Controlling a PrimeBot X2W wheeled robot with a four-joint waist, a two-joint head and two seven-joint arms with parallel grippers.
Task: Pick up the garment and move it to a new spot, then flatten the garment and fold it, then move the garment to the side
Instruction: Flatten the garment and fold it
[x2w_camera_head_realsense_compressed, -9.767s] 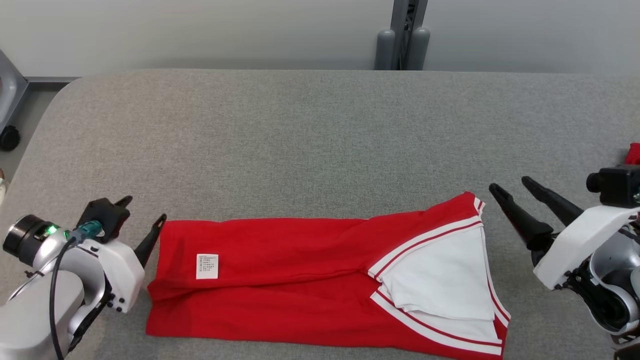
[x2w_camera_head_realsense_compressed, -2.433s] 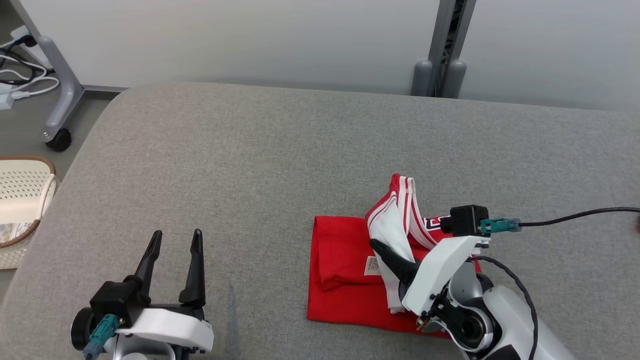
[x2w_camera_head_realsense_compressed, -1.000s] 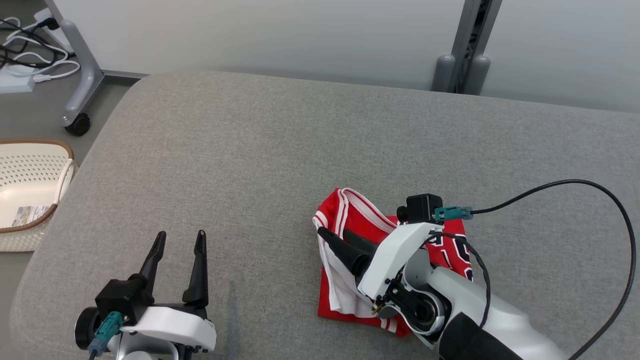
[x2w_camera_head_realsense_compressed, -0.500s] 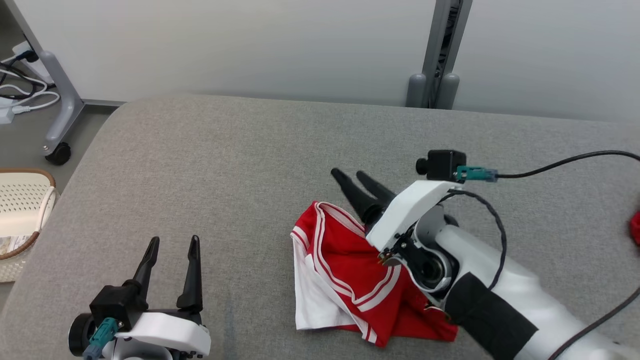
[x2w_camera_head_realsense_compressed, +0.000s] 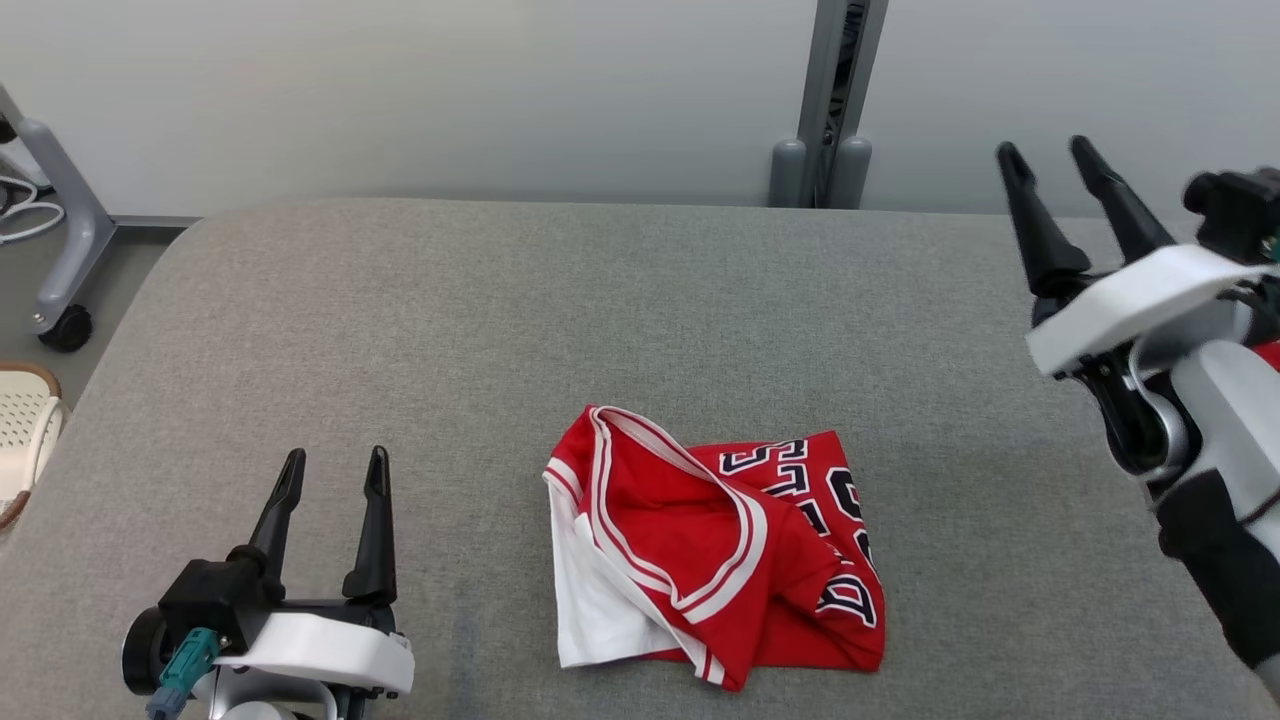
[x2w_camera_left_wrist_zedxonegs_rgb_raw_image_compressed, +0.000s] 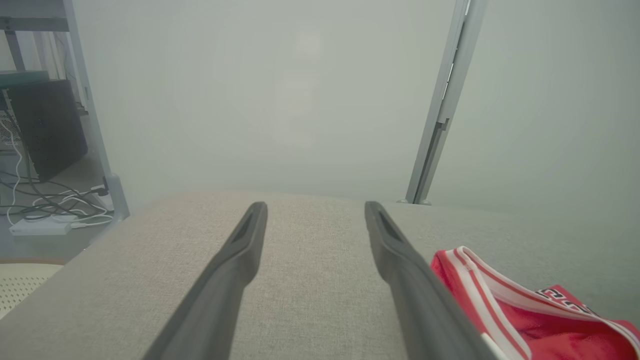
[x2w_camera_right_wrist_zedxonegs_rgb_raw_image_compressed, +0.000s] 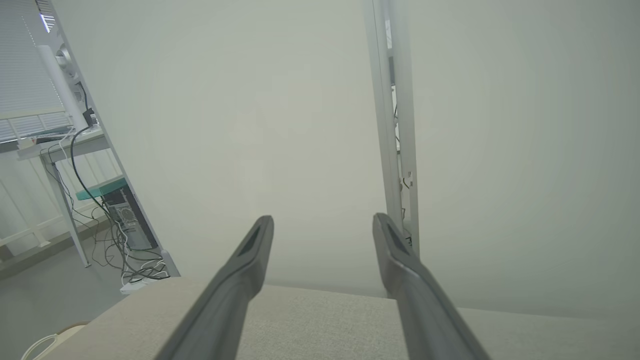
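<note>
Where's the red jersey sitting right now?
In the head view the red jersey lies crumpled on the grey table, centre-front, right of the left gripper and clear of the right gripper.

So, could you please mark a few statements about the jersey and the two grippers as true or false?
1. The red jersey with white trim lies on the grey fabric-covered table, with neither gripper holding it. True.
2. The right gripper is shut on the jersey. False: it is open and empty, well apart from the jersey, off to its right.
3. The left gripper is open, with nothing between its fingers. True.
4. The jersey is spread out flat in a single layer. False: it lies as a folded, rumpled bundle, with black-and-white lettering showing on one side.
</note>
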